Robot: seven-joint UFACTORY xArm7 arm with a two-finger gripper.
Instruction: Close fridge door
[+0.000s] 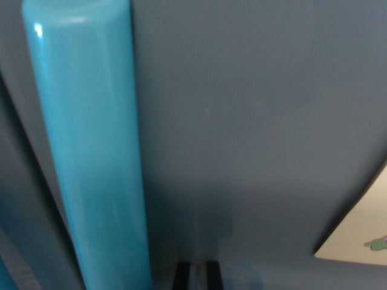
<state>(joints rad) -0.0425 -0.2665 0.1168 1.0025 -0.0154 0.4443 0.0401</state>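
The wrist view is filled by the grey-blue fridge door (pixel 260 121), seen from very close. A glossy turquoise handle (pixel 91 151) runs top to bottom along the wrist view's left. At the bottom edge, two dark fingertips (pixel 181 277) of my gripper (pixel 196 277) show against the door panel, with only a narrow pale strip between them. Nothing is seen held between them. The rest of the gripper is out of frame.
A pale card or sticker (pixel 360 235) with a small green mark sits on the door at the lower right of the wrist view. A darker grey edge (pixel 24 199) runs diagonally left of the handle.
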